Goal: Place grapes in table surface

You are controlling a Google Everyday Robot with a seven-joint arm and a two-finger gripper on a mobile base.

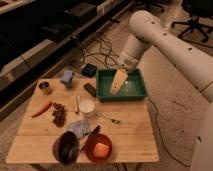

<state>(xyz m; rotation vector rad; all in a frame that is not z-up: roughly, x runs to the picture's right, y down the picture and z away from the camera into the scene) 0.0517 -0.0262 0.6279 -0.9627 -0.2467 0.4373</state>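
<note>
The grapes [59,114], a lumpy dark reddish-purple bunch, lie on the left part of the table surface [127,132], just right of the orange carrot [42,108]. My gripper [118,83] hangs from the white arm [165,40] over the green tray [102,86] at the table's far right, well away from the grapes. Nothing shows in the gripper.
A small tin can [45,88], a blue object [67,77], a dark block [90,89], a white cup [87,107], a fork [109,118], a grey cloth [79,128], a dark purple bowl [65,147] and a red bowl [99,148] are on the table. Cables lie on the floor behind.
</note>
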